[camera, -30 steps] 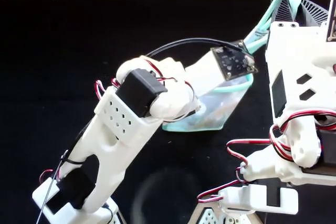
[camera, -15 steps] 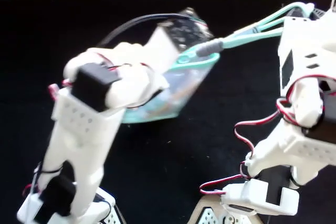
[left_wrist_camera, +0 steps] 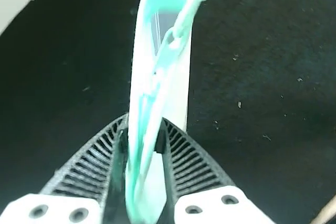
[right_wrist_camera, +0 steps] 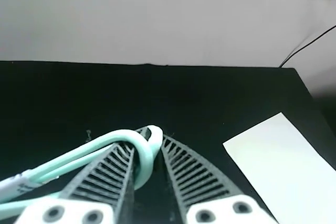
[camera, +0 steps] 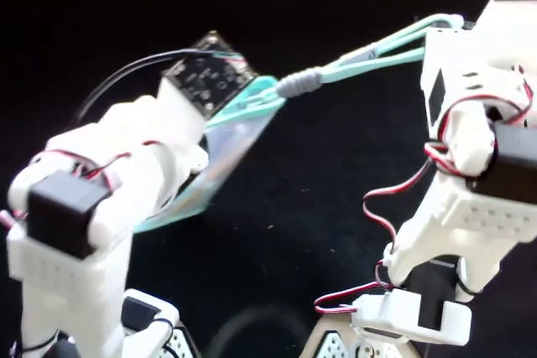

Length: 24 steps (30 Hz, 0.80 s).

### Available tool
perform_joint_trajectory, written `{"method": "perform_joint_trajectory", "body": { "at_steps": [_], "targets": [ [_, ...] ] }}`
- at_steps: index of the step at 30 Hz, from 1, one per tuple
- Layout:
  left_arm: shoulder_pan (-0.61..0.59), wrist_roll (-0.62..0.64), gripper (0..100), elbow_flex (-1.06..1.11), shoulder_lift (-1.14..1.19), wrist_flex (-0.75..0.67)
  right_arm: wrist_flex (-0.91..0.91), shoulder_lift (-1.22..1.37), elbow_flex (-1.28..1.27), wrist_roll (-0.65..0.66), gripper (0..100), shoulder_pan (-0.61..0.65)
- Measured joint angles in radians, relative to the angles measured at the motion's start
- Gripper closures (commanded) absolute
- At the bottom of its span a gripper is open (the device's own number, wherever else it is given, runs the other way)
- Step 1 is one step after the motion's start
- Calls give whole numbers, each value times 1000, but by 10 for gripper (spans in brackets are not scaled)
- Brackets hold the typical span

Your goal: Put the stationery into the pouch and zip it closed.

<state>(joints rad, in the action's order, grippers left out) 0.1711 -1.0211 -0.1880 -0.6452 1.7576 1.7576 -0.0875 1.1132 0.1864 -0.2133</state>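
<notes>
The pouch [camera: 220,153] is clear plastic with mint trim and hangs tilted above the black table [camera: 336,182]. My left gripper [camera: 239,105] is shut on its top edge. In the left wrist view the fingers [left_wrist_camera: 178,153] pinch the pouch [left_wrist_camera: 160,72] edge-on. A grey zipper pull [camera: 299,83] sits at the pouch's upper corner. From it a mint cord loop [camera: 382,49] runs taut to the right arm. My right gripper [right_wrist_camera: 143,153] is shut on that cord loop [right_wrist_camera: 94,153]. I cannot make out what is inside the pouch.
The right arm's white body [camera: 470,123] stands tall at the right side, with red and white wires looping below it. A white sheet [right_wrist_camera: 286,169] lies on the table beyond the right gripper. A pale wall [right_wrist_camera: 157,14] runs behind the table's far edge.
The left arm has swung left and carried the pouch with it. The cord between the pouch and the right gripper has stretched out long, and the zipper pull has come into view.
</notes>
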Motion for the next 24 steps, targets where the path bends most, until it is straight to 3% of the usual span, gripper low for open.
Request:
{"method": "perform_joint_trajectory", "body": {
  "at_steps": [10, 19, 24],
  "targets": [
    [-55, 44, 994, 3, -55, 0, -138, -11, -460, 0, 992, -2],
    [-55, 110, 994, 8, -52, 2, -422, -14, -1008, 0, 992, 2],
    [-78, 135, 994, 3, -57, 5, -500, -18, -1145, -2, 992, -12]
  ]
}}
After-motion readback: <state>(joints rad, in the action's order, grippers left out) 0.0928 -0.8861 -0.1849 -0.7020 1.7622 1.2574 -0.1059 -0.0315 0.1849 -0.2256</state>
